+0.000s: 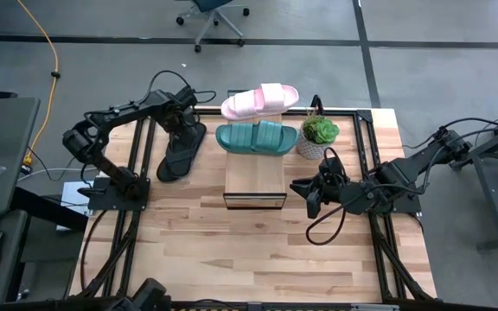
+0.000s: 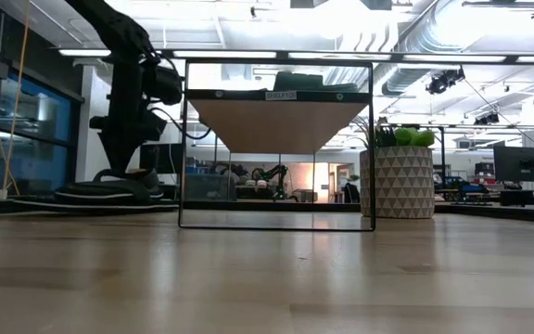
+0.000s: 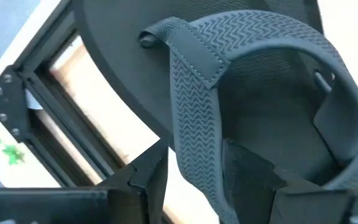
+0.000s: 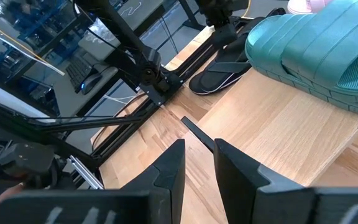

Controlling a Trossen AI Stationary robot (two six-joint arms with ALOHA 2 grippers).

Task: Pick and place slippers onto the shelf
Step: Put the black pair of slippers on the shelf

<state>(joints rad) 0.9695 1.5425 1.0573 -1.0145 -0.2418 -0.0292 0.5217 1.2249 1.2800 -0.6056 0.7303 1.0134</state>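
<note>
The black flip-flop [image 1: 178, 155] lies sole-down near the table's left edge, and my left gripper [image 1: 182, 128] comes down on its strap, still part open. The shelf [image 1: 255, 177] stands mid-table. The teal ribbed slide [image 1: 258, 136] lies across its wooden top, and the pale pink slide [image 1: 259, 101] sits just beyond it at the shelf's far end. My right gripper [image 1: 303, 192] hovers right of the shelf, its fingers a narrow gap apart and holding nothing. In the right wrist view the gripper [image 4: 199, 146] points across the shelf's near end, left of the teal slide [image 4: 316, 43]. My left gripper [image 3: 194, 158] has one branch of the flip-flop's woven thong strap [image 3: 194, 106] between its two fingers, which come from above and lie across the strap. The flip-flop's sole [image 2: 100, 195] rests flat on the table.
A potted green plant [image 1: 318, 136] in a white patterned pot stands just right of the shelf's far end, close to my right arm. The table's black metal frame [image 1: 141, 164] runs under and beside the flip-flop. Bare wooden tabletop [image 1: 258, 250] spreads along the near side.
</note>
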